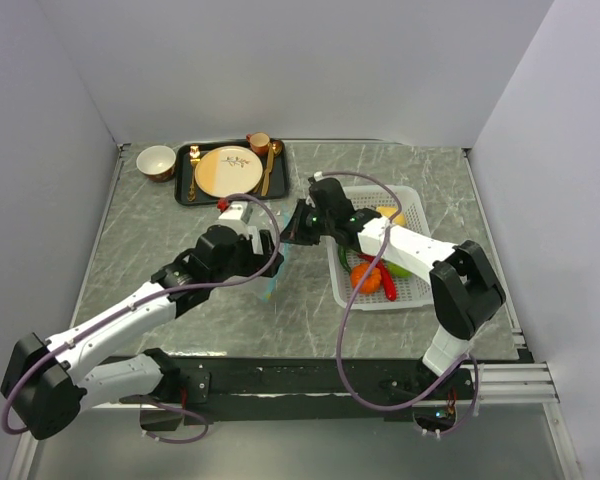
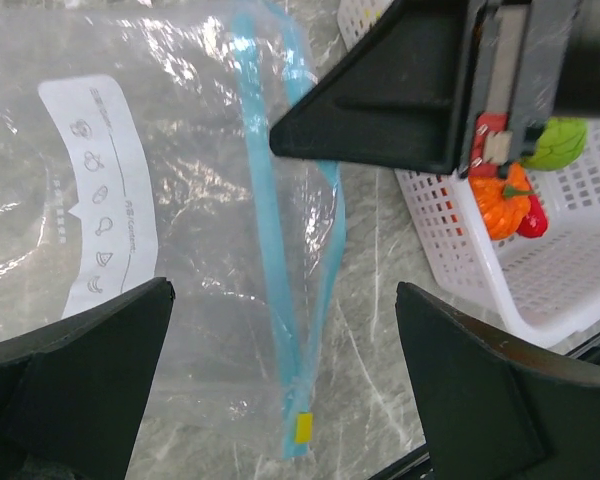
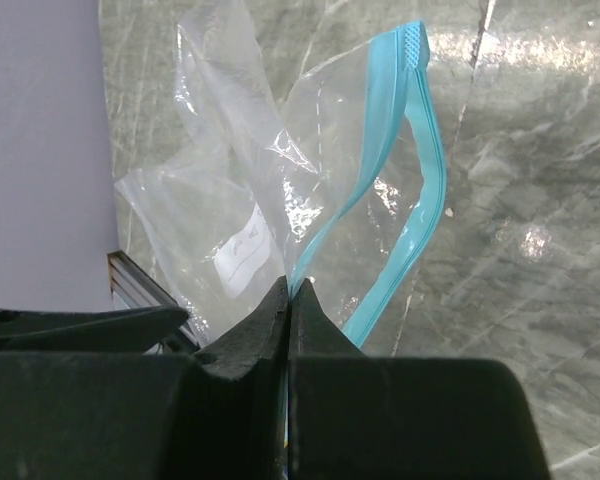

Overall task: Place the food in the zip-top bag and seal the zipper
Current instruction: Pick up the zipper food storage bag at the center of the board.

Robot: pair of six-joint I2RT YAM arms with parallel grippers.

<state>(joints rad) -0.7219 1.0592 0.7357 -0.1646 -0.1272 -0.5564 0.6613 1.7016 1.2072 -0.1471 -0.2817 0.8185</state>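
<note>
At the far left of the tabletop [image 1: 150, 240], a small bowl [image 1: 156, 161] was seen. Just beside it, a dark tray [image 1: 184, 188] was set, and a round plate [image 1: 227, 171] and a cup [image 1: 259, 142] were carried on it.

Nearer the middle, the left gripper [image 2: 284, 290] was held over the zip-top bag [image 2: 130, 200]. Its jaws were spread wide apart and nothing was pinched between them. In the left wrist view, the bag was seen below them, with the blue zipper [image 2: 290, 330] running down the gap between the two jaws. Whether the bag was touched by them could not be told.

The bag was found in the middle of the tabletop, between the two arms and just left of the basket [image 1: 412, 290]. The middle of one side of its mouth was lifted.

That part was held by the right gripper [image 3: 291, 295]. Its jaws were closed tight on the edge of the bag, right at the zipper. Past the jaws, the two blue strips were parted, so the mouth was partly open.

On the right, the white basket was filled with the food. An orange pumpkin [image 1: 366, 277], a red chilli [image 1: 388, 285], a green pepper [image 1: 401, 269] and a yellow banana [image 1: 390, 213] were seen in it.
</note>
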